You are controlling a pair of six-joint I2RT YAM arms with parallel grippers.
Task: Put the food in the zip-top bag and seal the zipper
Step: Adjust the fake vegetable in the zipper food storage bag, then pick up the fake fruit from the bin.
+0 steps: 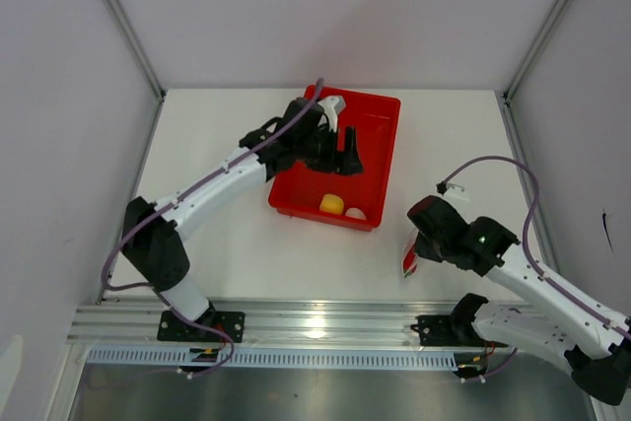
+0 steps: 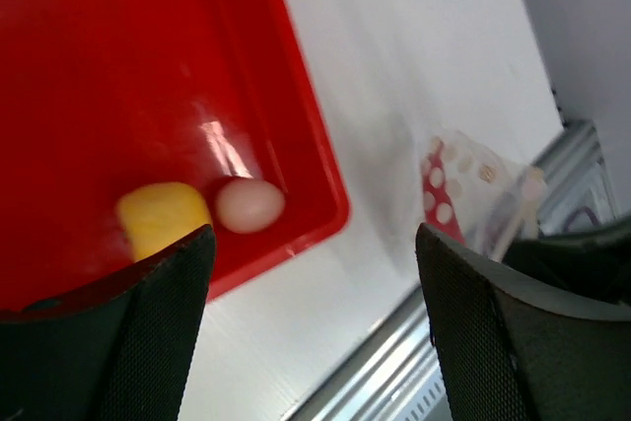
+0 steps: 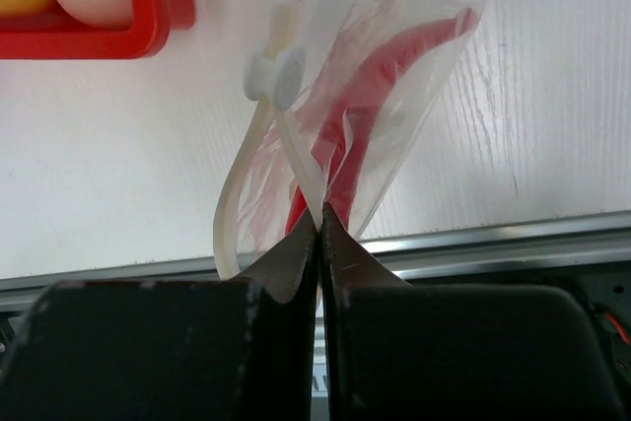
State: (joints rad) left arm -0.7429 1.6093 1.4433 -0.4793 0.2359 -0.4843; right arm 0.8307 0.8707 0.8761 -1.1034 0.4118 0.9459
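Note:
The yellow fruit (image 1: pixel 331 204) and the pale pink egg-shaped ball (image 1: pixel 355 213) lie side by side in the near corner of the red tray (image 1: pixel 385 105). My left gripper (image 1: pixel 345 160) hangs over the tray, open and empty; its wrist view shows the fruit (image 2: pixel 163 219) and ball (image 2: pixel 249 204) just beyond the left gripper (image 2: pixel 311 283). My right gripper (image 3: pixel 319 219) is shut on the rim of the zip-top bag (image 3: pixel 394 27), holding it up off the table. The red chili (image 3: pixel 385 81) sits inside the bag. The zipper (image 3: pixel 296 155) is a white strip with a white tab (image 3: pixel 274 74).
The metal rail (image 1: pixel 315 320) runs along the table's near edge, just in front of the held bag (image 1: pixel 409 258). White walls with metal posts enclose the table on three sides. The tray's near rim (image 3: pixel 148 36) lies left of the bag.

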